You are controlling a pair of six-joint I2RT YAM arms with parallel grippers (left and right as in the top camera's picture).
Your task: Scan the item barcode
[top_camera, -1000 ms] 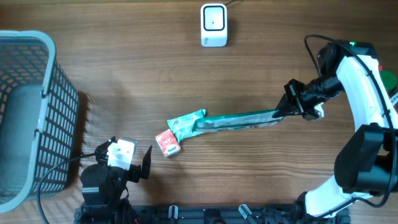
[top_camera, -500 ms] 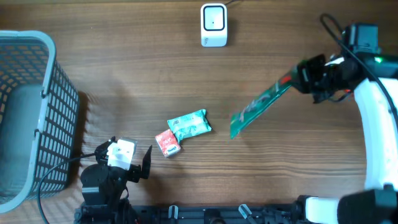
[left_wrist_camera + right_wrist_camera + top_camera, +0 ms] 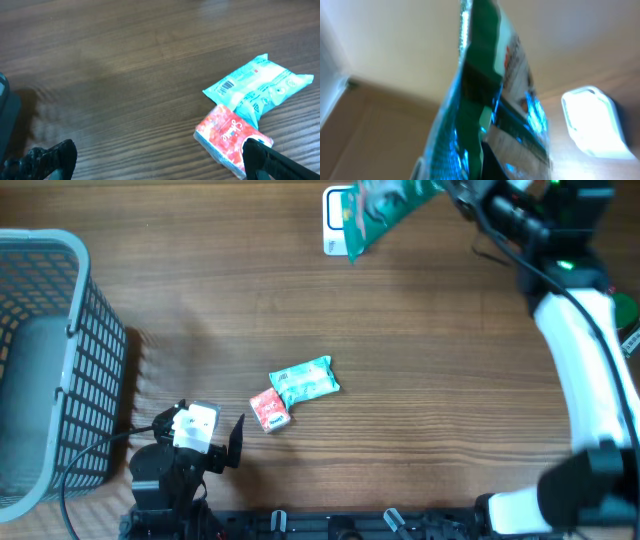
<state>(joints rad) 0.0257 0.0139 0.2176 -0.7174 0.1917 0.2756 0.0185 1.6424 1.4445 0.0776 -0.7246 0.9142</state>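
Observation:
A long green snack packet point(image 3: 385, 208) hangs in the air at the far edge of the table, with my right gripper point(image 3: 455, 188) shut on its right end. Its free end overlaps the white barcode scanner point(image 3: 336, 230). In the right wrist view the green packet point(image 3: 485, 100) fills the middle, blurred, with the white scanner point(image 3: 592, 120) just to its right. My left gripper point(image 3: 200, 438) rests near the front left, open and empty. In its wrist view the left gripper point(image 3: 157, 155) has its right fingertip point(image 3: 255, 155) beside a red packet point(image 3: 227, 135).
A teal wipes packet point(image 3: 303, 380) and the small red packet point(image 3: 268, 409) lie together at the table's middle front. A grey wire basket point(image 3: 95, 360) stands at the left edge. The teal packet's point(image 3: 260, 85) barcode faces up.
My right arm has lifted the green packet off the table and swung it back and left, up to the scanner. The left arm and the two small packets have not moved.

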